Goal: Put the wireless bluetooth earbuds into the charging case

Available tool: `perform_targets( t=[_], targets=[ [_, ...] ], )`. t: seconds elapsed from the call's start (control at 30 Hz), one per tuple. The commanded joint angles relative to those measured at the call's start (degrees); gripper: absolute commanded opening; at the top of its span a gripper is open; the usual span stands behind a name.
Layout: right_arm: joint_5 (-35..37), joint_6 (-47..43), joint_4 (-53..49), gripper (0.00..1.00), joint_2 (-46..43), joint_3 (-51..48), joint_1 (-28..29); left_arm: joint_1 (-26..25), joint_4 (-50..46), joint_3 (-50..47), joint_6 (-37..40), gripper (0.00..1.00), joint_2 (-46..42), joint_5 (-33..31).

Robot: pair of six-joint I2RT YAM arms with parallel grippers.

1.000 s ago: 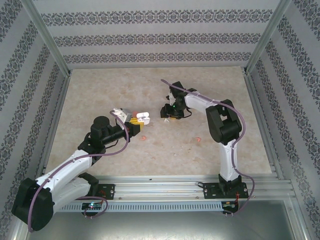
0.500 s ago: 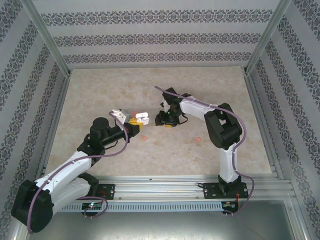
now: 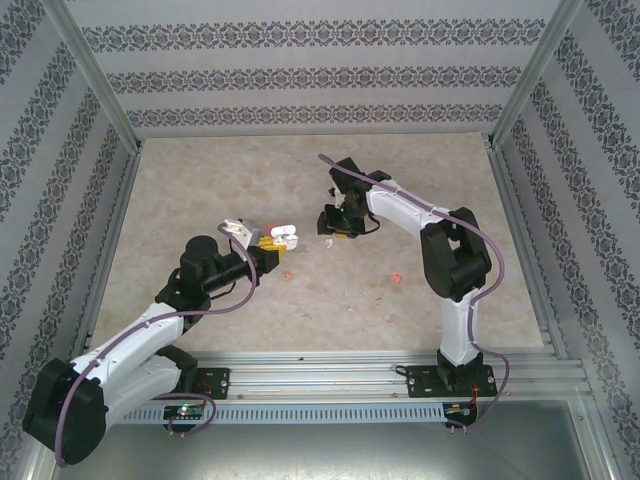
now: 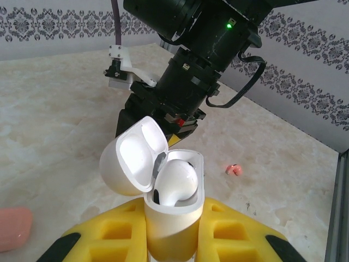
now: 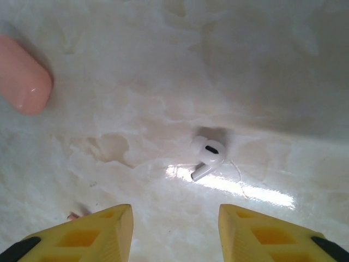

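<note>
Holding the white charging case (image 4: 163,240) upright, the left gripper (image 4: 173,215) is clamped on its body, 1 yellow finger (image 4: 112,232) on each side. Lid (image 4: 133,164) is hinged back and tilted to that gripper's left. 1 seated white earbud (image 4: 175,183) fills a well in the case mouth, head up.

Right gripper (image 5: 175,215) points down at the table (image 5: 272,82), its 2 yellow fingers (image 5: 112,229) spread apart with nothing between them. The loose white earbud (image 5: 208,155) lies on the marble just ahead of the fingertips, a little toward the right finger and not touching either. The coral case (image 5: 24,76) lies farther ahead, off to the left.

From the left wrist, the right arm looms close in front of the open case. A coral earbud (image 4: 234,170) lies on the table ahead and to the right.
</note>
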Motion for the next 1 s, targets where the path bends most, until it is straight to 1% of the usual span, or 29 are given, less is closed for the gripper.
perform_targets(
  t=[0.0, 0.4, 0.53, 0.8, 0.97],
  targets=[
    [3.1, 1.9, -2.7, 0.44, 2.7, 2.2, 0.1, -0.3, 3.2, -0.1, -0.4, 0.0, 0.2, 0.5],
    [2.3, 1.7, -2.3, 0.42, 7.9, 4.6, 0.2, -0.3, 3.3, -0.4, 0.0, 0.0, 1.2, 0.8],
    [2.8, 1.0, -3.6, 0.38, 9.7, 6.2, 0.7, -0.3, 3.3, -0.5, 0.1, 0.0, 1.5, 0.9],
    [3.3, 0.4, -4.4, 0.35, 12.1, 7.5, 1.0, -0.3, 3.3, -0.6, -0.2, 0.0, 1.6, 0.8],
    [3.8, -0.5, -5.5, 0.29, 12.9, 8.8, 1.3, -0.3, 3.2, -0.5, -0.1, 0.0, 1.6, 0.7]
  ],
)
